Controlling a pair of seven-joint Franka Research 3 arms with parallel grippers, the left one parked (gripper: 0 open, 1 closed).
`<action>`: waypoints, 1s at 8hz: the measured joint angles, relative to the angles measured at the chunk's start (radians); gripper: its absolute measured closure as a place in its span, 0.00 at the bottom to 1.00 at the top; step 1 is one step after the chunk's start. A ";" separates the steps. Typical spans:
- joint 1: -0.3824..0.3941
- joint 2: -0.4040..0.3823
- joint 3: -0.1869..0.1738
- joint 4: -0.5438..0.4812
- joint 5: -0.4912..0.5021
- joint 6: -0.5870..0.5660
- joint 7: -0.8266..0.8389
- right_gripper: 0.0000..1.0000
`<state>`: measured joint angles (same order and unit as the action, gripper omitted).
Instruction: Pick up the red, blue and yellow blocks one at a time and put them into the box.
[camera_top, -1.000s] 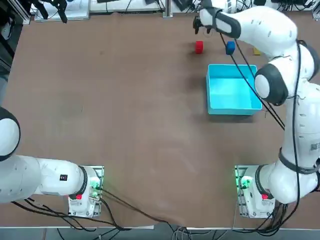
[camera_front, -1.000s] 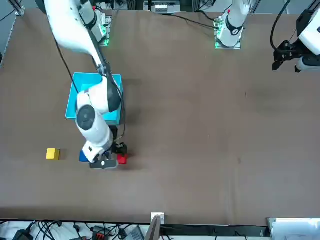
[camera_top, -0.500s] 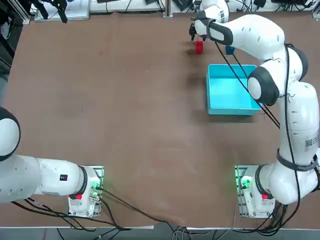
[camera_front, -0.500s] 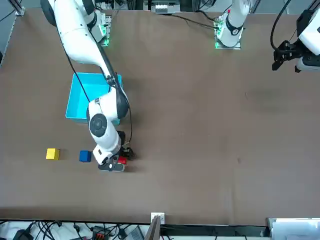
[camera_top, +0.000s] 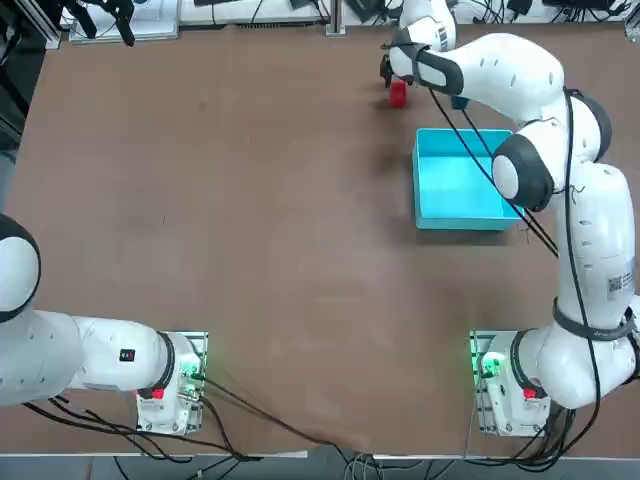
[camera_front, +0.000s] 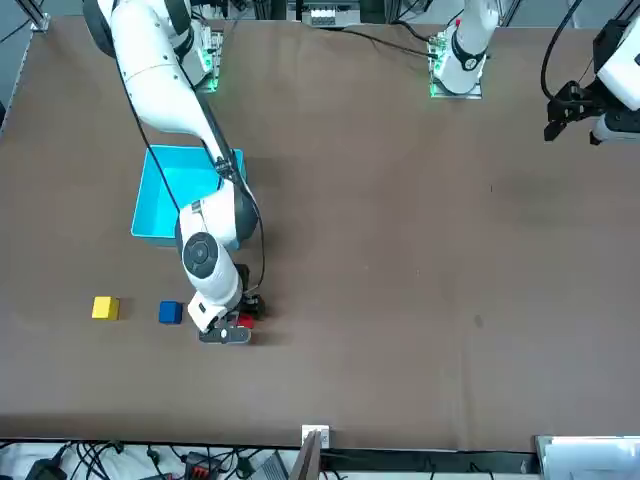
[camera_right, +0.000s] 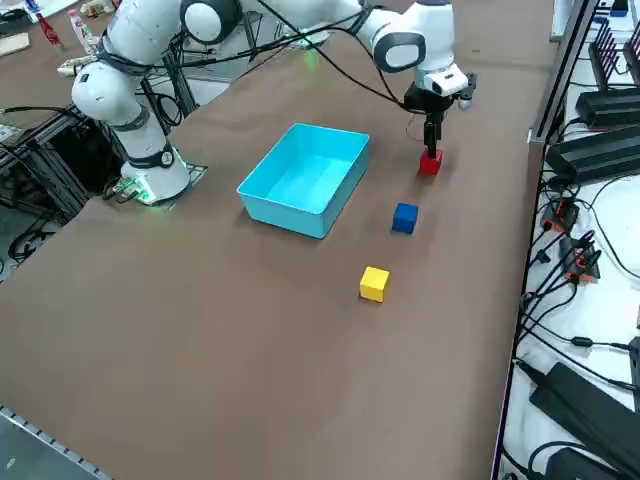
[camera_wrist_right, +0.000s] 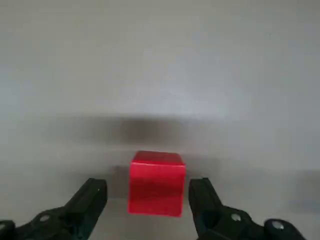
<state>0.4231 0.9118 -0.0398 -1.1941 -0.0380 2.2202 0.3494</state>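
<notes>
The red block (camera_wrist_right: 157, 183) rests on the brown table, far side, beyond the box's corner. My right gripper (camera_wrist_right: 148, 189) is open and low over it, one finger on each side, with a small gap at both. From the side the gripper (camera_right: 432, 140) hangs straight down over the red block (camera_right: 431, 162). The blue block (camera_right: 404, 217) and the yellow block (camera_right: 374, 283) sit in a row further to the robot's right. The light cyan box (camera_right: 300, 215) stands empty, nearer the robot than the blocks. From the front, the red block (camera_front: 243, 321) peeks out beside the gripper (camera_front: 228, 325).
The right arm (camera_top: 520, 70) reaches over the box (camera_top: 418, 180) and hides the yellow block from above. Cables and equipment (camera_right: 590, 150) line the table's far edge close behind the blocks.
The right gripper came straight down toward the red block. Its fingers stayed open. No block moved.
</notes>
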 joint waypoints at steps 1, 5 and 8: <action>0.000 0.008 0.000 0.000 0.000 0.004 -0.011 0.00; 0.002 0.039 0.000 0.001 -0.011 0.025 -0.036 0.00; 0.003 0.054 0.000 0.001 -0.017 0.047 -0.037 0.10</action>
<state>0.4261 0.9658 -0.0400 -1.1931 -0.0554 2.2668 0.3120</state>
